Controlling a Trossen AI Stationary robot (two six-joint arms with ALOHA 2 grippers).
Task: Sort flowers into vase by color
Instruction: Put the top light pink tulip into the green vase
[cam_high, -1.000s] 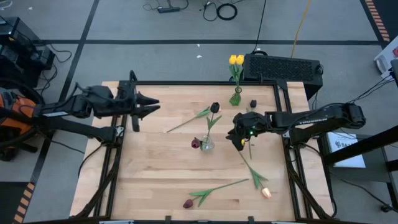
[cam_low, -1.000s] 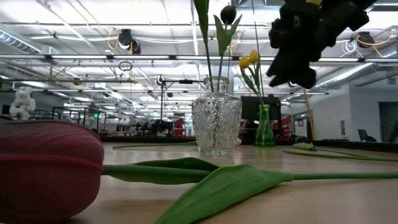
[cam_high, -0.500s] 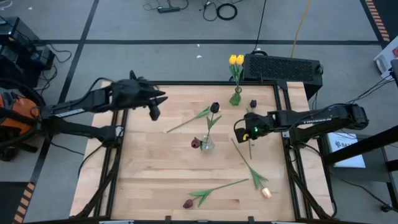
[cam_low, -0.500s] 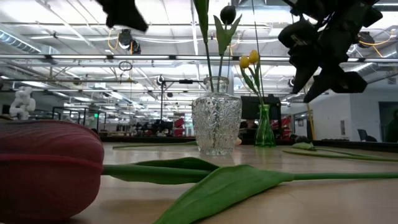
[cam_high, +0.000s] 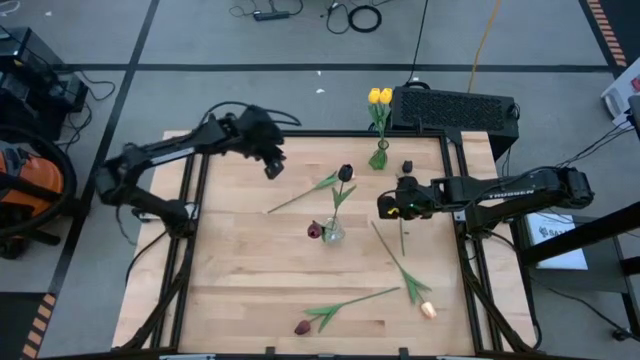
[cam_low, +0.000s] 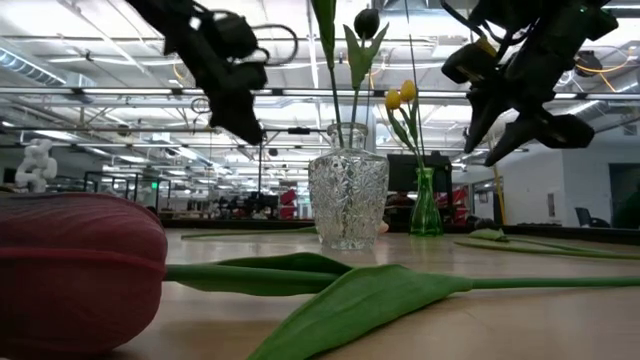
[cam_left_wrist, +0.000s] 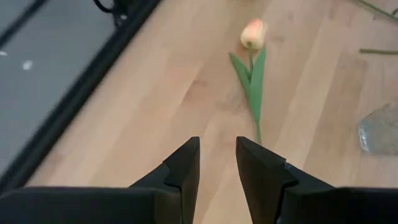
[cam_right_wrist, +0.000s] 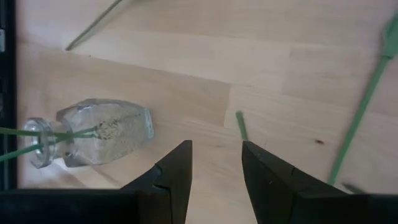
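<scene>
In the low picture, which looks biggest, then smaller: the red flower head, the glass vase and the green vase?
1. Red flower head, though it lies right next to the camera.
2. Glass vase.
3. Green vase, which stands farther back.

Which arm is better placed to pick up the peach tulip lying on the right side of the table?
Right, probably. The right gripper hangs open just above the stem end of the peach tulip, while the left gripper is across the table near the far left corner.
</scene>
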